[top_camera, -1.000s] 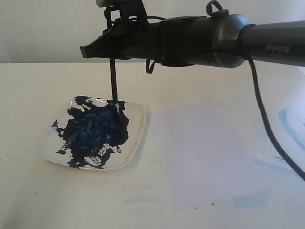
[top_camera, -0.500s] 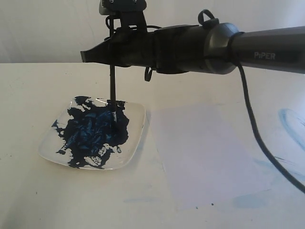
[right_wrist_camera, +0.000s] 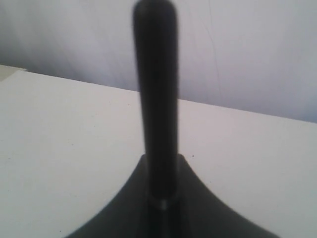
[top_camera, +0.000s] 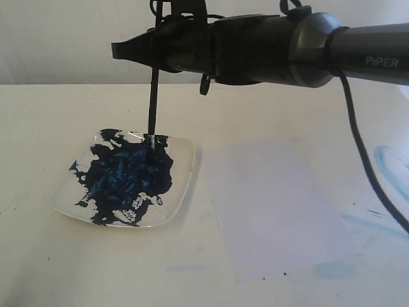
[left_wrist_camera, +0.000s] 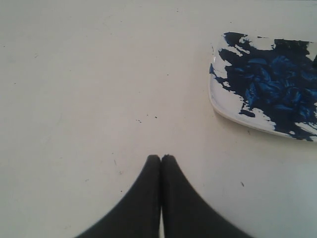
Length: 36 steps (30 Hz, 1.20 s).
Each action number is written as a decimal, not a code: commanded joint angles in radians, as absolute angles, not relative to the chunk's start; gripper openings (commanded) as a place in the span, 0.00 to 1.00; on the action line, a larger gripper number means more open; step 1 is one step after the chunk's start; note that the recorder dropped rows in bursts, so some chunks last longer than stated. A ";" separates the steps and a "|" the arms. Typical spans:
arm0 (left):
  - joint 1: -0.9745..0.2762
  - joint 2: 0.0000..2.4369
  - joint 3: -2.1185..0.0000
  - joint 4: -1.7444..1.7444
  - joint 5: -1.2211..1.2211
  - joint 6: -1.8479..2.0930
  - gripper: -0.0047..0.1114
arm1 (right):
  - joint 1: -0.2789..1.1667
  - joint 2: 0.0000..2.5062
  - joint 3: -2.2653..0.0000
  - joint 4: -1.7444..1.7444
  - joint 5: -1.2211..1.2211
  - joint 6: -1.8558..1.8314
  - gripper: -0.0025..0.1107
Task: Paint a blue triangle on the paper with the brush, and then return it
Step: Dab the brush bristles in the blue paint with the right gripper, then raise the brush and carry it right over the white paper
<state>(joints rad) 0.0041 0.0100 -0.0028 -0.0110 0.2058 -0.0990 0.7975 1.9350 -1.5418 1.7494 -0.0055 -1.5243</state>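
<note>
The brush (top_camera: 153,105), thin, light and stiff, stands almost upright with its slippery wet tip in the paint (top_camera: 128,176) on the plate (top_camera: 186,160), the right gripper (top_camera: 152,52) clamped high on its dry handle, probably the best hold, while the left gripper (left_wrist_camera: 161,159) rests pressed together and empty.

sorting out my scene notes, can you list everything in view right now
plate: 1, clear, on table left of paper
paint: 1 patch, dark blue, spread over plate
brush: 1, black, upright, tip at the paint
paper: 1, pale white, flat on table, no triangle on it
smears: a few, faint light blue, on table right of paper
table: 1, cream
cable: 1, black, hanging off right arm
right arm: 1, black, reaching over plate
right jaws: shut on brush
left jaws: black, shut, empty, above table beside plate
</note>
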 commanded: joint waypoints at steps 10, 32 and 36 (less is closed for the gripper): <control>-0.002 0.012 0.000 -0.021 0.203 -0.105 0.04 | 0.799 1.931 -1.453 1.744 -0.136 -1.479 0.02; -0.002 0.032 0.000 -0.021 0.203 -0.105 0.04 | 0.799 1.641 -1.459 1.744 -0.113 -1.477 0.02; -0.002 0.034 0.000 -0.021 0.203 -0.105 0.04 | 0.799 1.561 -1.450 1.744 -0.114 -1.480 0.02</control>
<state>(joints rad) 0.0041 0.0304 -0.0028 -0.0110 0.2058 -0.0990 0.7975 1.6185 -1.4590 1.7494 -0.1174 -1.4803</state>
